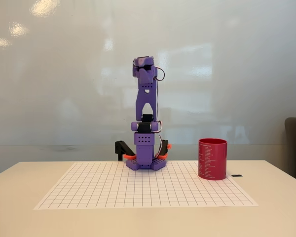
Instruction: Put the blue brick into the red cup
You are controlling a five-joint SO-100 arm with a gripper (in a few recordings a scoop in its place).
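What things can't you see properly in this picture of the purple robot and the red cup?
- Inside of the red cup: the fixed view looks from the side, so its wall hides whatever is in it.
- White print on the cup: too small to read.
- The arm's gripper: folded up facing the camera, so open or shut cannot be told.
- Small dark thing on the table right of the cup: too small to identify.

1. The scene is bright and evenly lit, with soft light from above.
2. The glossy wall (64, 74) shows glare: round lamp reflections at about 11 o'clock, and pale window-like patches at about 1 o'clock.
3. Shadows are weak; a soft one lies under the cup (212, 158) on the table (19, 207).
4. The picture is slightly soft, and the cup's print is not readable.
5. No clear distortion at the edges.
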